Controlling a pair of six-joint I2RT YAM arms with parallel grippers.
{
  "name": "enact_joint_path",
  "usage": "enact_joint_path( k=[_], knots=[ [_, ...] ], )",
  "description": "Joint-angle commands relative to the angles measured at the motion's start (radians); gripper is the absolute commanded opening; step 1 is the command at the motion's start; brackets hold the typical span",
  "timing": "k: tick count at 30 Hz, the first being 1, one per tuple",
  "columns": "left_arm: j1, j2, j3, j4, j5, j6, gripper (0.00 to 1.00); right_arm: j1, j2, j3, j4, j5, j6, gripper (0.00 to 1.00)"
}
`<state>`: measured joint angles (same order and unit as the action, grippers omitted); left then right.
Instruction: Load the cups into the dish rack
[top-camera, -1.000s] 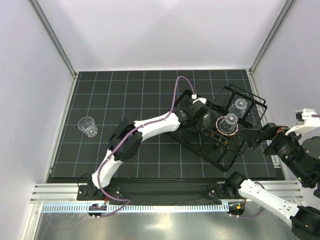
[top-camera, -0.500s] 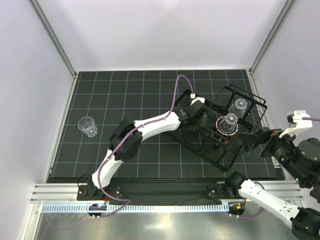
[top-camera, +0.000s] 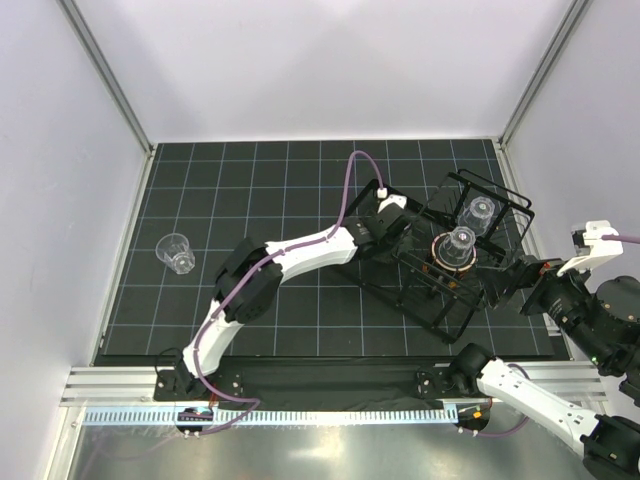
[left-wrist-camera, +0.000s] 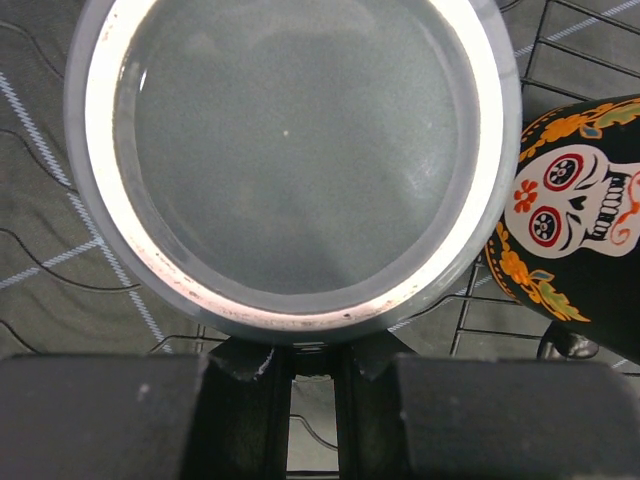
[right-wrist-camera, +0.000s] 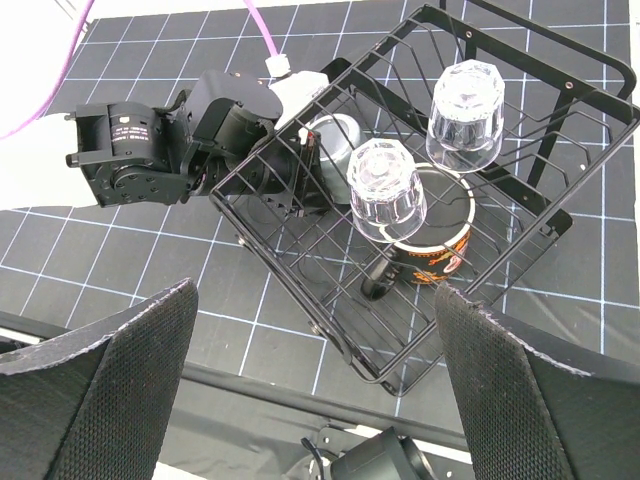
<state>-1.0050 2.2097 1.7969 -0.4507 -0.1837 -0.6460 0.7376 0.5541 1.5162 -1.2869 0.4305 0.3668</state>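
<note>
Top external view: dish rack (top-camera: 430, 300) set askew on the right half of the black gridded tabletop (top-camera: 250, 180). Inside it, two clear tumblers mouth-down: far tumbler (top-camera: 481, 212) toward the far right corner, near tumbler (top-camera: 461, 243) just beside it and overlapping the red rim of the mug (top-camera: 440, 262). Left hand (top-camera: 410, 238) reaching into the rack from its left side, close to the mug. Loose tumbler (top-camera: 177, 252) alone at the left of the tabletop, well apart from the rack. Right hand (top-camera: 503, 280) hovering at the rack's right edge, touching no cup.

Left wrist view: filled almost wholly by the round end of the held grey mug. Pinched at its lower edge by the left hand (left-wrist-camera: 310, 370), the two dark fingers (left-wrist-camera: 240, 365) drawn close with only its handle between them. Black mug (left-wrist-camera: 575, 220) with a white skull and orange flowers just right of that grey mug; cannot tell whether touching. Wires of the dish rack (left-wrist-camera: 590, 57) crossing behind both, with the tabletop's grid lines beyond.

Right wrist view: right hand (right-wrist-camera: 315, 295) spread wide and empty, one padded finger (right-wrist-camera: 110, 400) at each lower corner. Looking down on the whole dish rack (right-wrist-camera: 560, 215): held grey mug at its left side, gripped by the left hand (right-wrist-camera: 305, 160); near tumbler (right-wrist-camera: 387, 200) and far tumbler (right-wrist-camera: 465, 105) mouth-down; mug (right-wrist-camera: 440, 255) under the near one.
</note>
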Motion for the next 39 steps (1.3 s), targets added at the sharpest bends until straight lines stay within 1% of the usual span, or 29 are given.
enact_joint_path(
  k=[1,5,11,12,13,14,18,23,28,31,35,39],
  knots=[
    [0.014,-0.036,-0.033,-0.032,-0.025,-0.003,0.00,0.003,0.012,0.001,0.047,-0.010,-0.028,1.00],
    [0.029,-0.042,-0.039,-0.036,-0.026,-0.017,0.00,0.005,0.018,-0.002,0.047,-0.012,-0.032,1.00],
    [0.032,-0.005,0.007,-0.071,-0.025,-0.007,0.00,0.003,0.017,-0.011,0.057,-0.016,-0.035,1.00],
    [0.032,-0.004,0.007,-0.071,-0.019,-0.009,0.03,0.005,0.017,-0.010,0.057,-0.016,-0.037,1.00],
    [0.032,-0.007,0.004,-0.069,-0.013,-0.010,0.08,0.005,0.018,-0.013,0.058,-0.016,-0.039,1.00],
    [0.032,-0.005,0.001,-0.069,-0.010,-0.011,0.20,0.003,0.018,-0.016,0.061,-0.019,-0.039,1.00],
    [0.032,-0.016,-0.014,-0.063,-0.014,-0.007,0.35,0.003,0.020,-0.022,0.066,-0.022,-0.042,1.00],
    [0.034,-0.028,-0.031,-0.056,-0.010,-0.004,0.41,0.003,0.021,-0.034,0.072,-0.026,-0.042,1.00],
    [0.034,-0.068,-0.067,-0.028,0.001,-0.004,0.49,0.003,0.020,-0.037,0.067,-0.027,-0.042,1.00],
    [0.040,-0.116,-0.108,-0.014,0.003,-0.006,0.55,0.003,0.020,-0.036,0.067,-0.030,-0.042,1.00],
    [0.062,-0.198,-0.186,0.013,0.015,-0.015,0.59,0.003,0.021,-0.043,0.067,-0.035,-0.040,1.00],
    [0.074,-0.324,-0.263,0.040,0.027,-0.017,0.61,0.003,0.021,-0.057,0.077,-0.042,-0.039,1.00]
  ],
)
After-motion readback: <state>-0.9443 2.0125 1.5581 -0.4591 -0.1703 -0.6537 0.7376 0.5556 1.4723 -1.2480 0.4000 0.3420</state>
